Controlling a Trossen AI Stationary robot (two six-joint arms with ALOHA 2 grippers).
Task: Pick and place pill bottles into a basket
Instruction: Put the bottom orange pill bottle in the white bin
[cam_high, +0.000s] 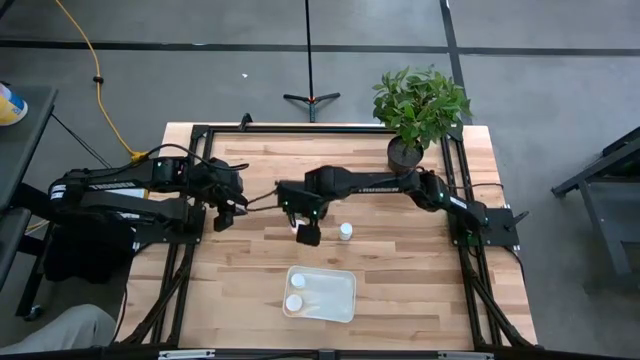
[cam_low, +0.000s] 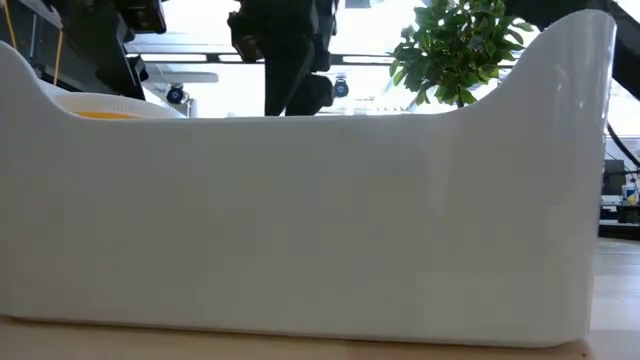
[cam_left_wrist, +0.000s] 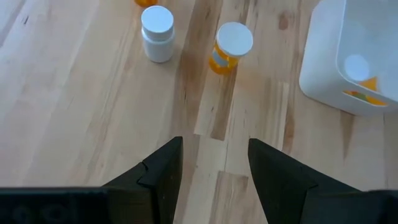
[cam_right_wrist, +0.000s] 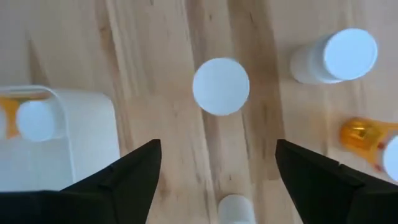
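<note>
- Right end effector (cam_right_wrist: 214, 171) hangs mid-bench, fingers spread, gripping nothing — one white-capped pill bottle (cam_right_wrist: 221, 86) stands apart beyond it.
- Left end effector (cam_left_wrist: 214, 162) open, waiting far-left.
- Basket (cam_high: 345, 300) near the bench's (cam_high: 420, 270) near edge — holds two bottles (cam_high: 294, 302).

From overhead you look straight down on the whole tabletop (cam_high: 420, 265) and both arms, with the basket (cam_high: 321, 293) near the front edge and a potted plant (cam_high: 420, 108) at the far right corner. Your low camera sits at tabletop height, hard against the basket's wall (cam_low: 300, 220), which fills nearly the whole view; the same plant (cam_low: 462, 45) shows above it. Each wrist camera looks steeply down on the wood from close range, the left past its end effector (cam_left_wrist: 214, 165), the right past its end effector (cam_right_wrist: 217, 171), and both catch the basket (cam_left_wrist: 348, 56) (cam_right_wrist: 68, 143) and nearby pill bottles (cam_left_wrist: 231, 46) (cam_right_wrist: 221, 86).
</note>
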